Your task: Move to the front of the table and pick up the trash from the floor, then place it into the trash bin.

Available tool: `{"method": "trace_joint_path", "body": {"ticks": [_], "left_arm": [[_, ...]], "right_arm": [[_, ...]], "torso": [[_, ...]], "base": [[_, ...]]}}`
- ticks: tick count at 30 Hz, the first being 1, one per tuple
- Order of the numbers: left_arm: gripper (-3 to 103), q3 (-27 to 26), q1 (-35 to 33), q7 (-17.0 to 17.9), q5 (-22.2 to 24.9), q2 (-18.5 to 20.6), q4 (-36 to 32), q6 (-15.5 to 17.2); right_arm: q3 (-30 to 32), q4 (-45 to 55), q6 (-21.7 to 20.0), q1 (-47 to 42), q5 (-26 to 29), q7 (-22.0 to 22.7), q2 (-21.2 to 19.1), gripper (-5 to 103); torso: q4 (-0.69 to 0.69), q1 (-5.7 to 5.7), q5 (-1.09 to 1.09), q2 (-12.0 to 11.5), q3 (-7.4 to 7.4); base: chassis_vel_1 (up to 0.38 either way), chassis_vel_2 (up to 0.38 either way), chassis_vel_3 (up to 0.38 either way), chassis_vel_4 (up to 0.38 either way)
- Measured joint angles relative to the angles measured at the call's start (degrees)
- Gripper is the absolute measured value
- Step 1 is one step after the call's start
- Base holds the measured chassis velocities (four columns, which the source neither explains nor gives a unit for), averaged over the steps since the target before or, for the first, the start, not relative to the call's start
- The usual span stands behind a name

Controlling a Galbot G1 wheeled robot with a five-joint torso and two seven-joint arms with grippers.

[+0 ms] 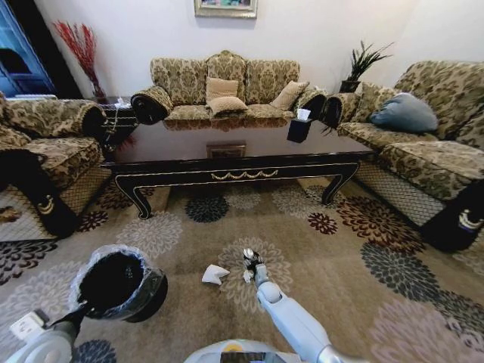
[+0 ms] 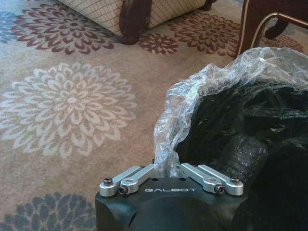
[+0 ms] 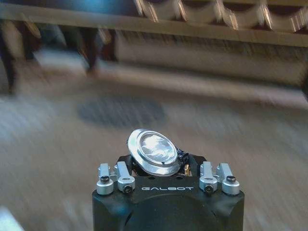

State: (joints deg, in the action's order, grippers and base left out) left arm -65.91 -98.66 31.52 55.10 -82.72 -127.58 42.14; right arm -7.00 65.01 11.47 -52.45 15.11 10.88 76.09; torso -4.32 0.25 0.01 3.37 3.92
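Your right gripper (image 1: 249, 261) sits low in the centre of the head view, above the floor (image 1: 340, 272), clamped on a small shiny disc-like piece of trash (image 3: 153, 151); the right wrist view shows that piece pinched between the jaws. A white paper wad (image 1: 215, 274) lies on the carpet just left of that gripper. Your left gripper (image 2: 171, 168) is at the lower left, closed on the clear liner (image 2: 202, 91) at the rim of the bin (image 1: 117, 283), which it holds above the carpet near the wad. The coffee table (image 1: 234, 155) spans the middle of the head view, beyond the trash.
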Motion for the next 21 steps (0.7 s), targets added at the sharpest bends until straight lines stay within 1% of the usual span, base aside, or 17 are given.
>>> {"method": "trace_joint_path", "body": {"ticks": [1,2,4,5,6,8,9,10,13,14,16,17,18,19,21], "left_arm": [[2,0.10,0.02,0.00,-0.07,-0.02,-0.04,0.00],[2,0.73,0.12,0.00,-0.45,-0.20,-0.31,0.00],[2,1.91,0.35,0.04,-1.44,-0.49,-0.83,0.00],[2,1.91,0.35,0.04,-1.44,-0.49,-0.83,0.00],[2,2.60,0.56,0.10,-1.86,-0.67,-1.15,0.00],[2,3.66,0.95,0.23,-2.34,-0.94,-1.77,0.00],[2,3.66,0.95,0.23,-2.34,-0.94,-1.77,0.00],[2,4.81,1.53,0.45,-3.10,-1.23,-2.38,0.00],[2,6.83,2.91,0.80,-4.34,-1.69,-3.05,-0.01],[2,6.83,2.91,0.80,-4.34,-1.69,-3.05,-0.01],[2,7.40,3.27,0.87,-4.70,-1.93,-3.19,-0.01],[2,7.66,3.36,0.88,-4.82,-2.10,-3.48,0.00],[2,7.69,3.35,0.88,-4.85,-2.16,-3.65,0.00],[2,7.69,3.35,0.88,-4.85,-2.16,-3.65,0.00],[2,7.67,3.29,0.70,-4.84,-2.18,-3.99,-0.01]], "right_arm": [[-0.19,0.81,0.27,-0.01,0.35,-0.36,-0.20,61],[-1.38,5.40,1.06,-0.05,3.17,-1.99,-1.17,61],[-3.65,13.72,1.12,0.12,7.78,-4.08,-3.36,61],[-3.65,13.72,1.12,0.12,7.78,-4.08,-3.36,61],[-4.83,17.66,1.12,0.49,9.47,-4.73,-4.36,61],[-6.63,22.18,1.10,1.11,10.89,-5.26,-5.36,61],[-6.63,22.18,1.10,1.11,10.89,-5.26,-5.36,61],[-9.34,28.09,0.97,2.22,12.18,-5.51,-6.52,61],[-14.95,36.95,-0.20,4.57,14.07,-5.98,-8.47,61],[-14.95,36.95,-0.20,4.57,14.07,-5.98,-8.47,61],[-17.66,39.33,-0.26,5.75,14.22,-6.29,-9.38,61],[-21.10,40.81,0.06,6.86,13.38,-6.78,-10.56,61],[-23.11,41.12,0.49,7.41,12.40,-7.09,-11.16,61],[-23.11,41.12,0.49,7.41,12.40,-7.09,-11.16,61],[-26.26,41.01,1.52,8.31,10.00,-7.34,-11.87,61]], "torso": [[0.00,0.00,-0.01,0.00,0.00],[0.00,0.00,-0.01,0.00,-0.01],[0.01,0.00,-0.01,0.00,0.00],[0.01,0.00,-0.01,0.00,0.00],[0.00,0.00,-0.01,0.00,-0.01],[0.00,0.00,-0.02,0.00,-0.01],[0.00,0.00,-0.02,0.00,-0.01],[-0.01,0.00,-0.02,0.00,-0.01],[0.00,0.00,-0.02,0.00,-0.01],[0.00,0.00,-0.02,0.00,-0.01],[-0.01,0.00,-0.02,0.00,-0.01],[-0.01,0.00,-0.02,0.00,-0.01],[0.00,0.00,-0.02,0.00,-0.01],[0.00,0.00,-0.02,0.00,-0.01],[0.00,0.00,-0.02,0.01,-0.01]], "base": [[0.000,0.000,0.000,0.000],[0.000,0.000,0.000,0.000],[0.000,0.000,0.000,0.000],[0.000,0.000,0.000,0.000],[0.000,0.000,0.000,0.000],[0.000,0.000,0.000,0.000],[0.000,0.000,0.000,0.000],[0.000,0.000,0.000,0.000],[0.000,0.000,0.000,0.000],[0.000,0.000,0.000,0.000],[0.000,0.000,0.000,0.000],[0.000,0.000,0.000,0.000],[0.000,0.000,0.000,0.000],[0.000,0.000,0.000,0.000],[0.000,0.000,0.000,0.000]]}}
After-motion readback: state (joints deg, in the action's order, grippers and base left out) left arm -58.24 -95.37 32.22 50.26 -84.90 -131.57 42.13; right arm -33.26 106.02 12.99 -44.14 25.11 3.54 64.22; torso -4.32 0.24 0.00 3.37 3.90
